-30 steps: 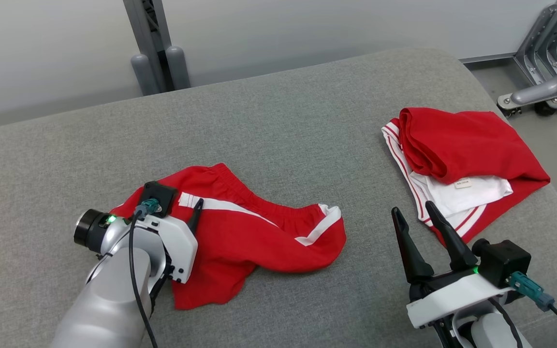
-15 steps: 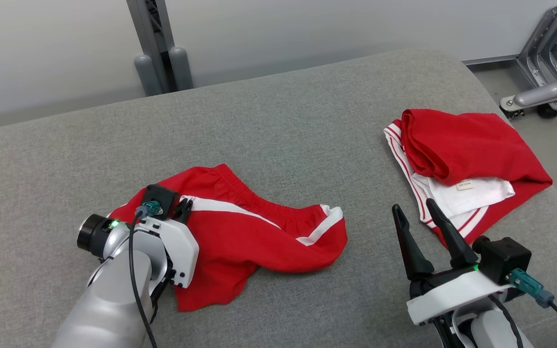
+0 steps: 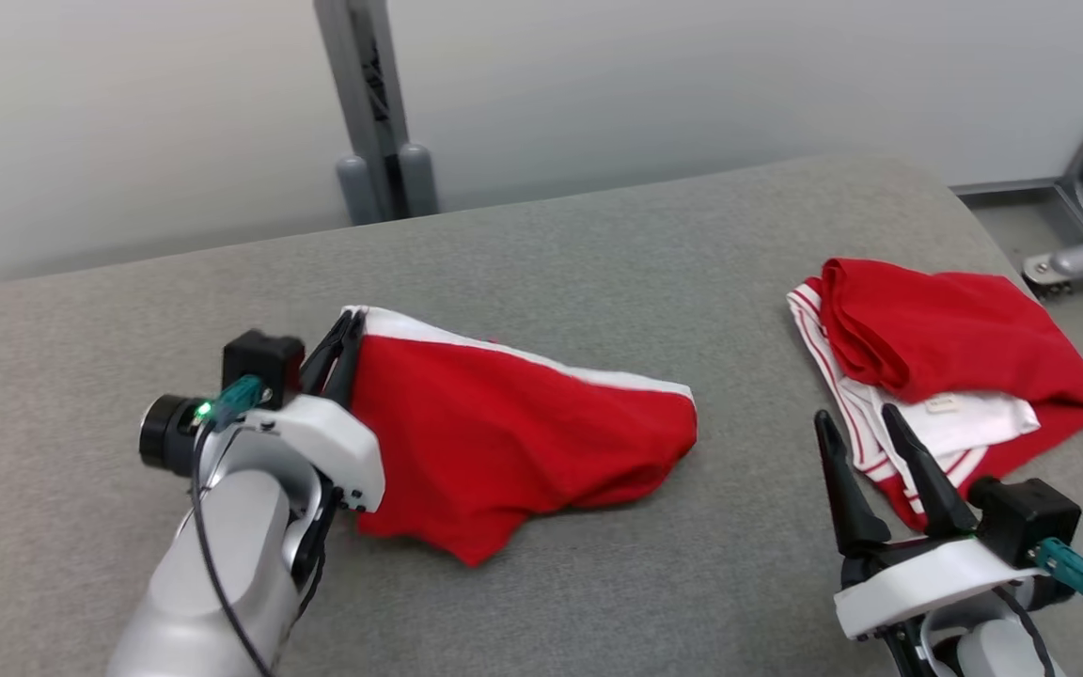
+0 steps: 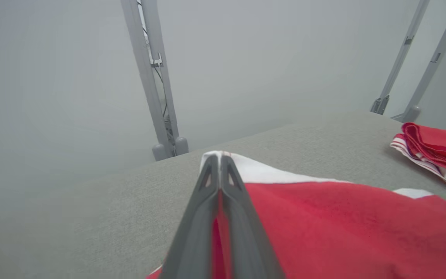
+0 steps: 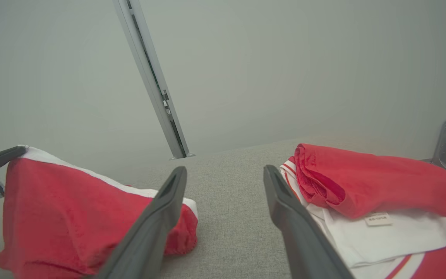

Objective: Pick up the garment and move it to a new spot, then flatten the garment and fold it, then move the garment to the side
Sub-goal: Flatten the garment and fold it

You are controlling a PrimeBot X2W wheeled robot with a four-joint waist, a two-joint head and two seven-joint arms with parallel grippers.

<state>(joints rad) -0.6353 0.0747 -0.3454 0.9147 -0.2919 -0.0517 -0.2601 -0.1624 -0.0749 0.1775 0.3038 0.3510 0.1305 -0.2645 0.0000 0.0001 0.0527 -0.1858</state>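
Left claw: pinching the white-trimmed corner of the red shorts.
Right claw: spread, holding nothing.
Handling: I judge them light, limp; grip hem corners.

On one grey fabric-covered tabletop there are two lots of cloth: one red garment with white stripes and one folded red-and-white pile. Whether that pile is one piece or several cannot be told. There are two claws, each with two long dark fingers: left claw, right claw. One grey metal truss post stands behind.
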